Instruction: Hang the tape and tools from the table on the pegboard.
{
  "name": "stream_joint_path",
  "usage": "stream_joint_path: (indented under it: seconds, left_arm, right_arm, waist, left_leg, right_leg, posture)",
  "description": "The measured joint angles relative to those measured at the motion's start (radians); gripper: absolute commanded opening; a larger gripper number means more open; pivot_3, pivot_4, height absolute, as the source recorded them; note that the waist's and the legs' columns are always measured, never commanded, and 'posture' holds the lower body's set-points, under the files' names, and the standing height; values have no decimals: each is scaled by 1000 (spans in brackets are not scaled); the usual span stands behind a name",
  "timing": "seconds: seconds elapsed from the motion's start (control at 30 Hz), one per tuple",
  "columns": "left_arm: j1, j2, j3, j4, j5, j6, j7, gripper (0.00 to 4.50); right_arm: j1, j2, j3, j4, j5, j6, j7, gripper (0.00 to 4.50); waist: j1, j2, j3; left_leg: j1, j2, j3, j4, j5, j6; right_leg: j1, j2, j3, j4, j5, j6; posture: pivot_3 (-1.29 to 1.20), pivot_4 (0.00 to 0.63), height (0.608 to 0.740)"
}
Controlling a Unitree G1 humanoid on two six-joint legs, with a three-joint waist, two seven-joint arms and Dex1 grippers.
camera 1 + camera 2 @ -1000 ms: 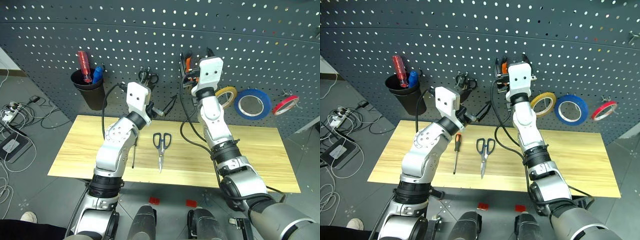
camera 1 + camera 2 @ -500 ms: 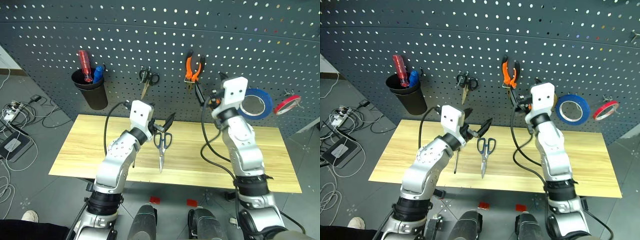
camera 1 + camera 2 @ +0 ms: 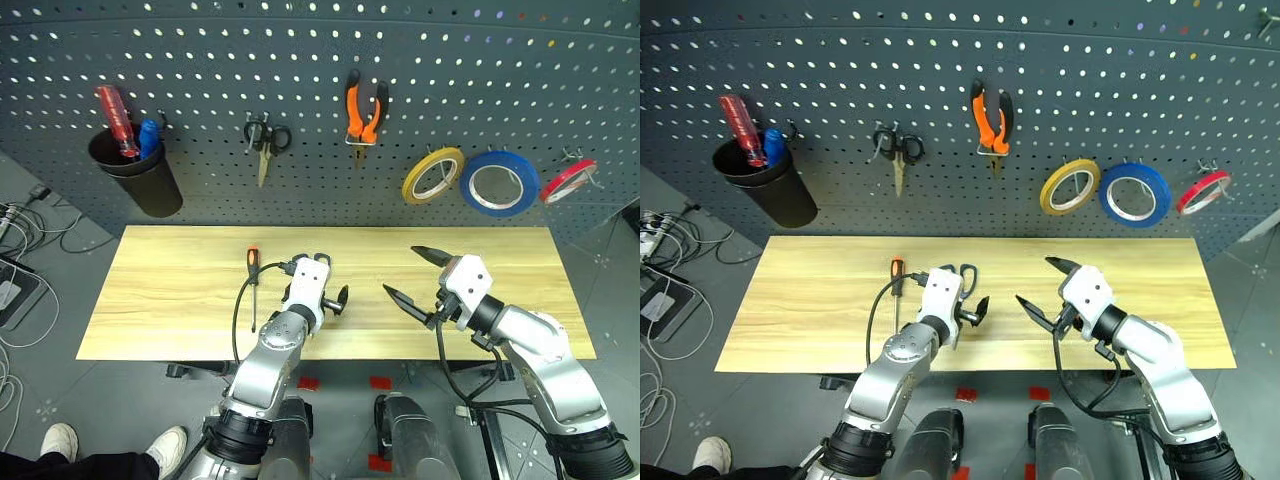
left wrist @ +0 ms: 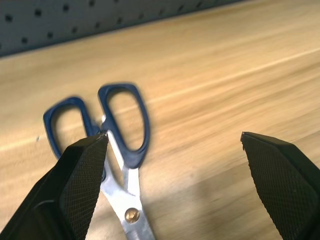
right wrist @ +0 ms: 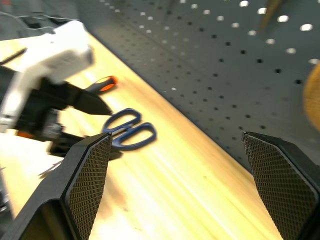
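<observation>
We see the blue-handled scissors [image 4: 116, 145] lying flat on the table [image 3: 180, 290], near mid-length, handles toward the pegboard [image 3: 300, 60] and blades toward the near edge. Our left gripper [image 4: 172, 165] hangs over them, jaws wide apart and holding nothing. The slim screwdriver [image 3: 252, 285] lies just to their left, parallel, orange handle toward the board. Our right gripper [image 3: 415, 275] hovers to the right, fully spread and empty. That right half of the tabletop is bare wood. On the board hang one pair of pliers [image 3: 362, 105], one small scissors [image 3: 262, 142] and three rolls: yellow [image 3: 432, 174], blue tape [image 3: 499, 183] and red [image 3: 568, 181]
</observation>
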Motion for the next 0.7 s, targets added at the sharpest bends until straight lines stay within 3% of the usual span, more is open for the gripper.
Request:
stream_joint_path:
  seconds: [0.4, 0.67, 0.7]
  left_arm:
    - [15, -8, 11, 24, 62, 41, 36, 4500]
    - [-52, -26, 33, 84, 65, 13, 37, 4500]
    - [-60, -26, 35, 90, 67, 11, 37, 4314]
  right_arm:
    - [9, 16, 57, 22, 9, -42, 73, 4431]
    - [-13, 26, 58, 23, 10, -41, 83, 4431]
    - [-15, 28, 58, 23, 10, -40, 83, 4477]
  waist:
    - [-6, -2, 61]
    - [-7, -2, 89]
    - [-7, -2, 91]
  left_leg:
    - [0, -1, 1, 1, 0, -1]
    - [0, 0, 1, 1, 0, -1]
    - [0, 0, 1, 1, 0, -1]
  right_leg:
    - [0, -2, 0, 1, 0, 0]
    - [-1, -2, 0, 1, 0, 1]
    - [-1, -2, 0, 1, 0, 1]
  posture:
    - [29, 467, 740]
    - [31, 496, 740]
    - [31, 496, 740]
